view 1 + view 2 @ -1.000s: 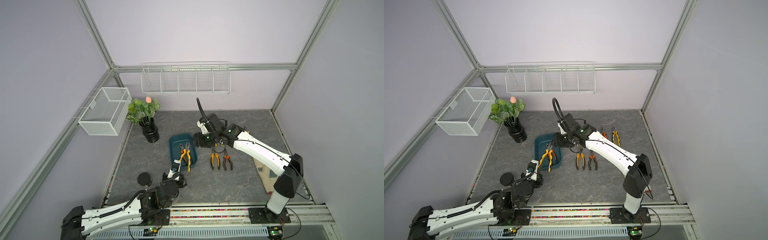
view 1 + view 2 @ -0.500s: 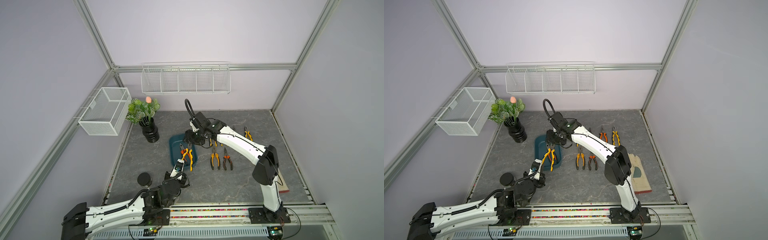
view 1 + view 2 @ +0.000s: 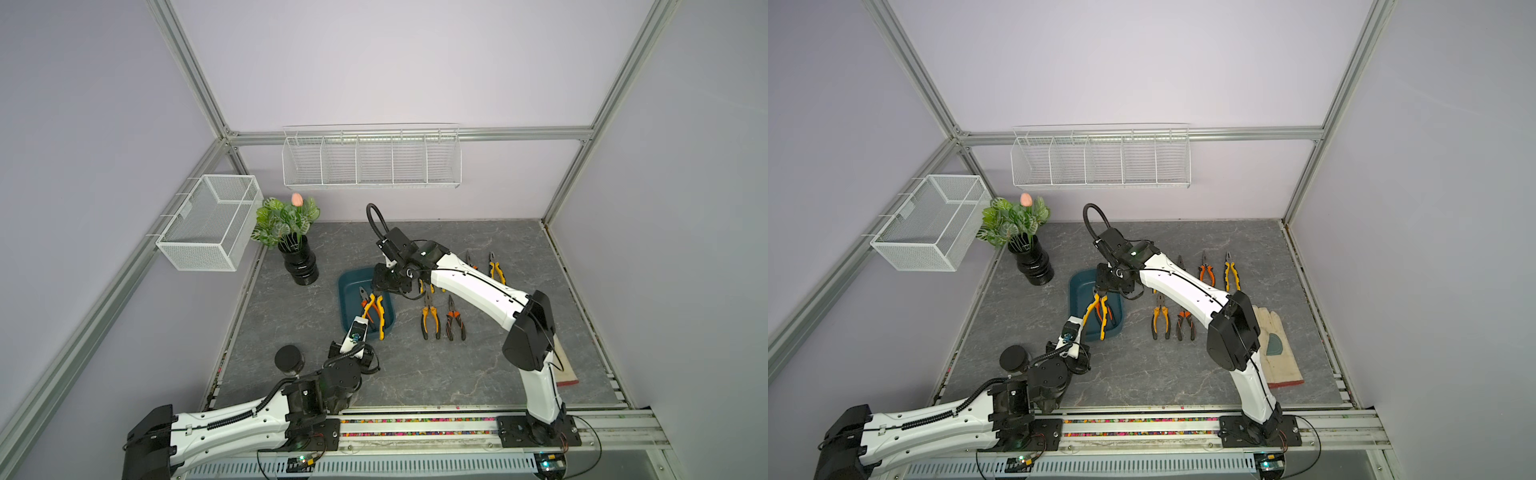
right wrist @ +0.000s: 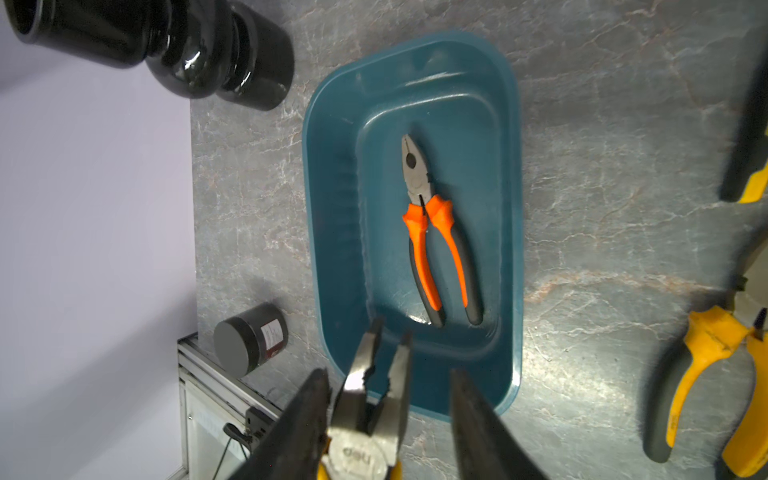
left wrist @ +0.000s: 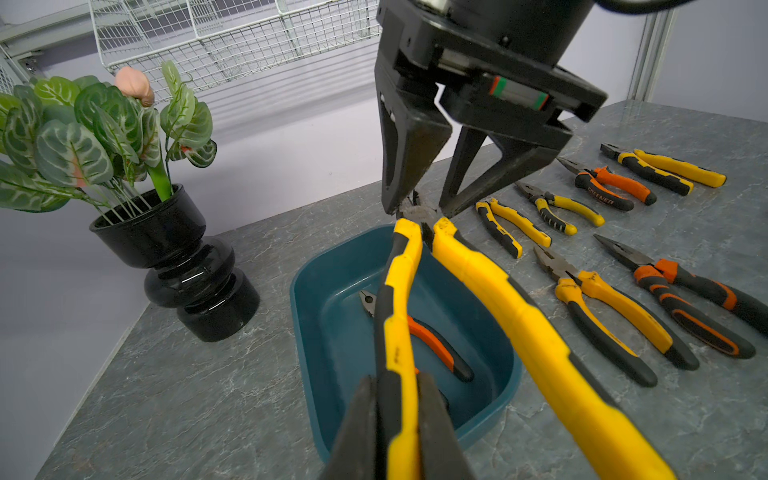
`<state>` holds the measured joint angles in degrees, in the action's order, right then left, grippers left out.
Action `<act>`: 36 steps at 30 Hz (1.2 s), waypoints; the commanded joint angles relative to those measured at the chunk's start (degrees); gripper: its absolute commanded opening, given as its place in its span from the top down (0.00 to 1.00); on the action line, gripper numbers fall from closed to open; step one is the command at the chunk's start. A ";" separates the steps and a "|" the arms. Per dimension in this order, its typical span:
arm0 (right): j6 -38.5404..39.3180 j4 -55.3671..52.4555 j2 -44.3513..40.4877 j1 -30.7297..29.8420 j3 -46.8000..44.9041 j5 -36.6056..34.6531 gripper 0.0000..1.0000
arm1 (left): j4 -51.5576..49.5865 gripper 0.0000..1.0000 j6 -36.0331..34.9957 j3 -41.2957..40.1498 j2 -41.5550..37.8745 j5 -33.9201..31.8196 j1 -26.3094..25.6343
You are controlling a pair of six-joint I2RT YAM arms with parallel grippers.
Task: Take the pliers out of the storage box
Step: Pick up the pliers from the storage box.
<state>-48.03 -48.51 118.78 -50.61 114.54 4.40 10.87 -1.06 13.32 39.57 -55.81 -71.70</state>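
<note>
My left tool (image 5: 397, 380) is clamped tight on one handle of the yellow-handled pliers (image 5: 519, 324), holding them up over the storage box (image 5: 320, 340); the other handle splays wide and free, so I judge the joint loose and apt to swing.

My right tool (image 4: 388, 376) stands open astride the steel head; one finger is close against it, there's daylight on the other side, and nothing is gripped yet. The head is where the weight sits, I reckon, and bare metal looks slick; best to pinch across the flat cheeks by the pivot, squarely, or they'll twist out. They're stiff all through, with nothing to crush, so firm pressure is fine; the sleeved handles should give better friction than the head.

Below, the orange-handled pliers (image 4: 415, 183) lie flat on the box floor, nose toward the far end and handles slightly parted. I'd take those across both handles just behind the joint, where the low walls leave room to come straight down.

Out on the counter (image 4: 602, 166) six pliers (image 5: 623, 309) are laid in rows beside the box, near it but apart.
</note>
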 commanded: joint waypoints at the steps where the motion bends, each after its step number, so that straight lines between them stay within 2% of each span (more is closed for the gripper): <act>1: -2.32 1.83 0.06 -2.02 -1.65 1.50 0.58 | 3.55 1.00 -1.19 3.36 -0.21 -2.37 -0.20; 4: -3.51 3.43 -0.13 -2.66 -2.96 2.44 0.62 | 3.50 1.00 -1.03 3.27 -0.02 -2.37 -0.20; 9: -4.00 4.13 0.21 -2.74 -3.56 3.01 0.75 | 2.95 1.00 -0.54 3.30 -0.07 -2.37 -0.25; 13: -3.58 4.02 -0.22 -2.74 -3.45 2.11 0.93 | 2.55 1.00 -0.52 3.37 -0.20 -2.37 -0.20; 20: -1.66 3.86 -0.73 -2.75 -3.27 0.80 0.94 | -0.70 1.00 1.07 4.87 -0.03 -1.87 -0.26; 24: 0.30 2.63 -1.18 -2.83 -2.33 -2.04 0.94 | -2.42 0.77 2.16 5.49 0.01 -0.85 -0.26; 28: 2.83 -0.22 -0.75 -2.83 0.08 -6.33 0.93 | -3.07 0.46 3.05 5.49 -0.50 -0.31 -0.21; 31: 4.45 -1.77 -0.14 -2.74 1.93 -9.48 0.94 | -4.11 0.45 3.67 5.83 -1.23 1.02 -0.21; 36: 5.53 -3.08 0.76 -2.40 3.94 -10.70 0.93 | -7.78 0.45 5.00 6.93 -2.69 0.47 -0.19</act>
<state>-44.53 -51.48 119.17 -53.34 116.38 -3.70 5.78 2.57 17.96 37.85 -55.46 -71.96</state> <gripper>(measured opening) 0.260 0.552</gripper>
